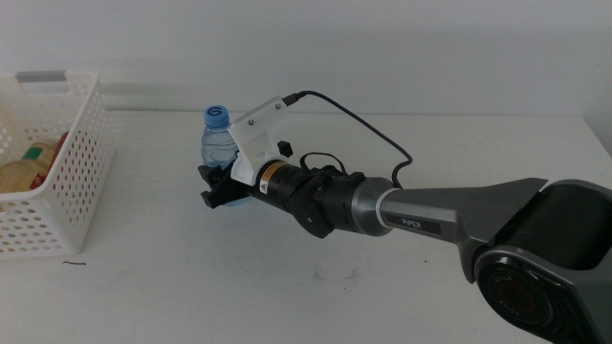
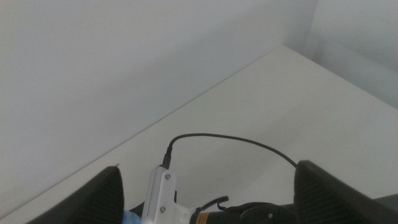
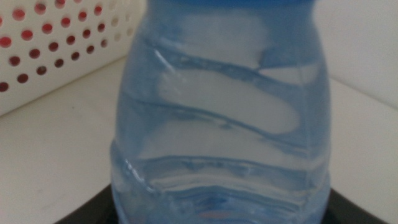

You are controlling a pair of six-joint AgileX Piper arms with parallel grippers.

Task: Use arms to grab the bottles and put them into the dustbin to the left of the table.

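Note:
A clear water bottle with a blue cap stands upright left of the table's middle. My right gripper reaches in from the right and is shut on the bottle's lower part, one dark jaw on each side. The right wrist view is filled by this bottle, and its base is hidden. The white perforated dustbin sits at the left edge, a short way left of the bottle. In it lie a yellow-drink bottle and something red. My left gripper is open, high above the table.
The right arm's black cable loops above its wrist. The white table runs back to a pale wall. In the right wrist view the dustbin's wall stands just behind the bottle.

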